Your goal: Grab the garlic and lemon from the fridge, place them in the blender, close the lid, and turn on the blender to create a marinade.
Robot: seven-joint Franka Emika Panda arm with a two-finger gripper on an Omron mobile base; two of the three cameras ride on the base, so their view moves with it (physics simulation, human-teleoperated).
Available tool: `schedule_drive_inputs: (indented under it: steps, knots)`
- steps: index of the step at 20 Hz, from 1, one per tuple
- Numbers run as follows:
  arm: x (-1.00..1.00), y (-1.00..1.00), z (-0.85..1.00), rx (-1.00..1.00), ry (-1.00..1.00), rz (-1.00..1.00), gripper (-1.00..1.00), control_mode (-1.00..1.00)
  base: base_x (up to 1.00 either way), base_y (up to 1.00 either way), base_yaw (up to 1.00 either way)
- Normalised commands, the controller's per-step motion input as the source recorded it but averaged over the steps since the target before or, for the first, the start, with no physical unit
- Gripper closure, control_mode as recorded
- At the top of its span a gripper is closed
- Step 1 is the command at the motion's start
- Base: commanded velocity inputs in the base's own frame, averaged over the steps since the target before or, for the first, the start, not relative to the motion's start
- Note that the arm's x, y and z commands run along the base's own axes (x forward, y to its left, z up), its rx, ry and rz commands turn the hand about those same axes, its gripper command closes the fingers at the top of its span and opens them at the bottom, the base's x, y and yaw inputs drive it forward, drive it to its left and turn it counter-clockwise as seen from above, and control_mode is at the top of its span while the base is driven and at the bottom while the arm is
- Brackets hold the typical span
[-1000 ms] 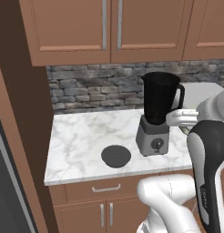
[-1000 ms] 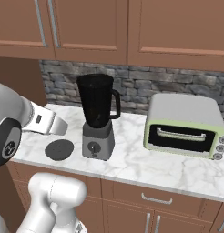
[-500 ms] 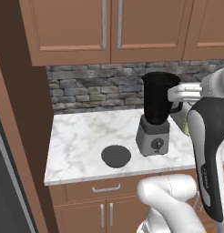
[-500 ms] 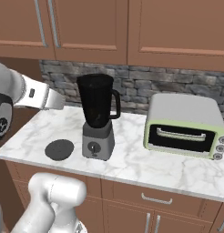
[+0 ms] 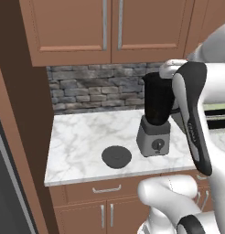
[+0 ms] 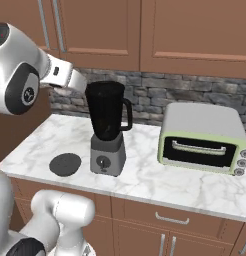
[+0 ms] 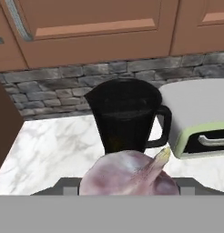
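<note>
Hand view: claw pinching the pale pinkish-white pointed garlic bulb, with the tall black blender jar at 12 o'clock, mouth uncovered. Centre the bulb over the rim before release. Flat dark grey lid lies on the marble tabletop.

White marbled counter runs along the stone back wall, and on it stands the blender on its grey base, the lid lying flat just beside it on the left, and the pale green toaster oven off right.
</note>
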Motion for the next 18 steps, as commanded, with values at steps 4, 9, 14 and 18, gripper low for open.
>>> schedule_drive_inputs:
  steps: [4, 9, 14, 18]
  knots:
    - [0.93, -0.24, -0.32, -0.04, 0.00, 0.06, 1.00, -1.00, 0.00, 0.00, 0.00]
    - [0.99, -0.11, -0.21, -0.02, 0.00, 0.04, 1.00, -1.00, 0.00, 0.00, 0.00]
    - [0.91, -0.10, -0.18, 0.00, 0.00, 0.04, 1.00, -1.00, 0.00, 0.00, 0.00]
    - [0.82, -0.11, -0.20, 0.00, 0.02, 0.05, 1.00, -1.00, 0.00, 0.00, 0.00]
